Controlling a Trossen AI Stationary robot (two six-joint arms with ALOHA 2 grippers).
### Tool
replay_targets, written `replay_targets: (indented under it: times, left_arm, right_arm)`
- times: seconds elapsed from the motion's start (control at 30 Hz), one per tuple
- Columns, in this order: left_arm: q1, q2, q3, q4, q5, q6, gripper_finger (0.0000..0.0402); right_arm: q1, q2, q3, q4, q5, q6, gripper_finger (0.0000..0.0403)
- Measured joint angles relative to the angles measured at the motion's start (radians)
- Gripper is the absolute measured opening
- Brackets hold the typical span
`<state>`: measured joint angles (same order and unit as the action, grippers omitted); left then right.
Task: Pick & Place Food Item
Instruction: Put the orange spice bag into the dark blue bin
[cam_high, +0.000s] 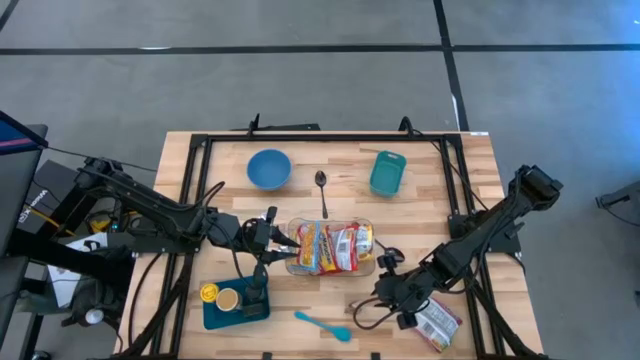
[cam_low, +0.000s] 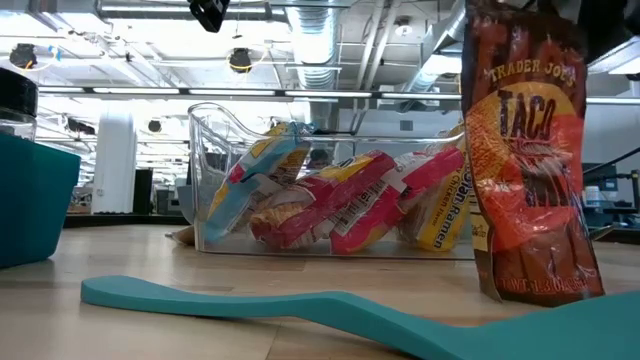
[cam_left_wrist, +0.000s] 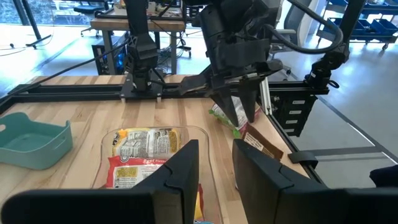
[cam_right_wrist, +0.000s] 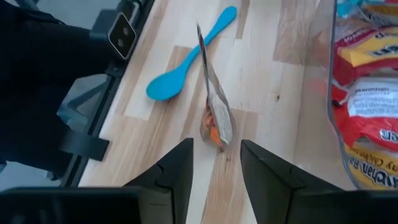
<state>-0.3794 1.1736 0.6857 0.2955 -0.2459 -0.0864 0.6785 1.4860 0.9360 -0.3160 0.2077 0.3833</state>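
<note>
right claw (cam_right_wrist: 216, 163) seemingly reaching for taco packet (cam_right_wrist: 214, 106), beside clear bin (cam_high: 332, 247)

One blue bowl (cam_high: 269, 168), two spoons (cam_high: 321, 181) (cam_high: 323, 325), one clear bin (cam_high: 331, 225).

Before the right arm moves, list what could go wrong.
1. The right gripper might pinch the taco packet by its top edge only, so the packet may swing or slip.
2. The clear bin is already crowded with ramen packets, so the packet might sit on top and slide off.
3. The left gripper waits at the bin's rim, so the arms could collide there.
</note>
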Motion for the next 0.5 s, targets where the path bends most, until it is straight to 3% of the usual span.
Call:
replay_targets:
  times: [0.5]
  left_arm:
    - [0.000,0.000,0.000,0.000,0.000,0.000,0.0092]
  right_arm:
    - [-0.007,0.009,0.000,0.045,0.006,-0.025,0.0127]
